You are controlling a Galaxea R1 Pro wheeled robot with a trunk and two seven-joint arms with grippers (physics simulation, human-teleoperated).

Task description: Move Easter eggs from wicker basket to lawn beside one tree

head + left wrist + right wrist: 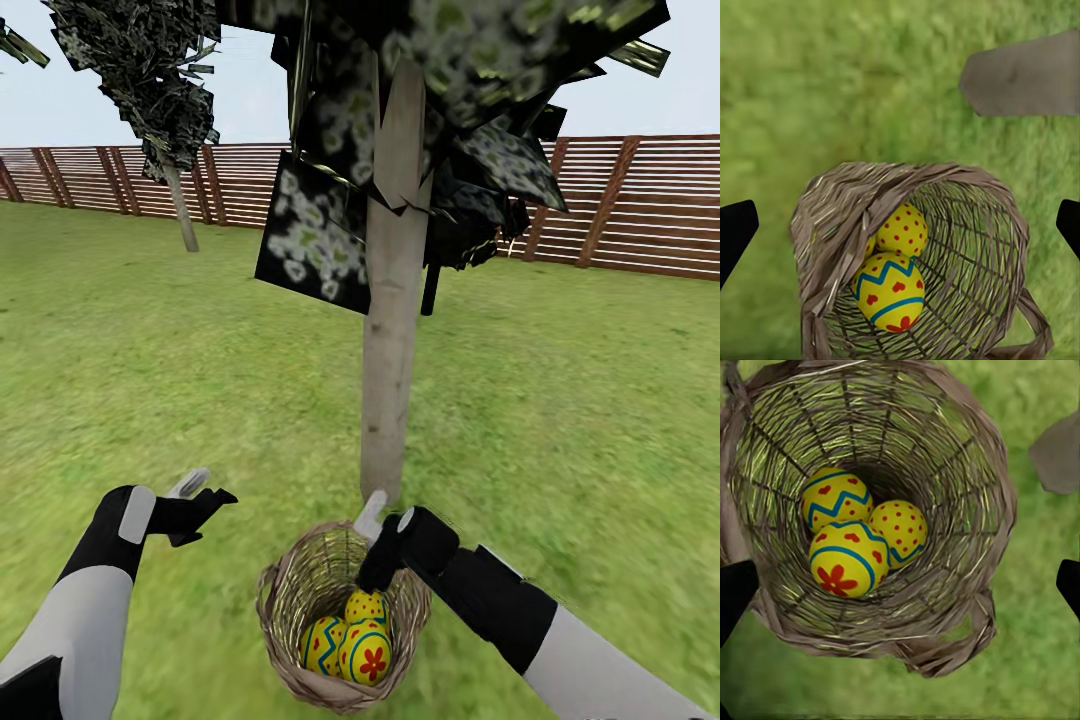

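Woven brown strands form the bucket-shaped wicker basket (343,625), open-weave, standing on the mottled green lawn (150,380) just in front of the smooth pale trunk of the tree (393,380). All three Easter eggs lie inside, touching: the red-dotted egg (898,531), a zigzag-banded egg with a red flower (849,559) and a second zigzag egg (834,498). Directly above the basket's far rim hangs the right gripper (378,545), its black fingers spread wide and empty. Off to the basket's left, the left gripper (200,500) hovers over grass, also spread and empty. A slatted wooden fence (640,205) rings the yard.
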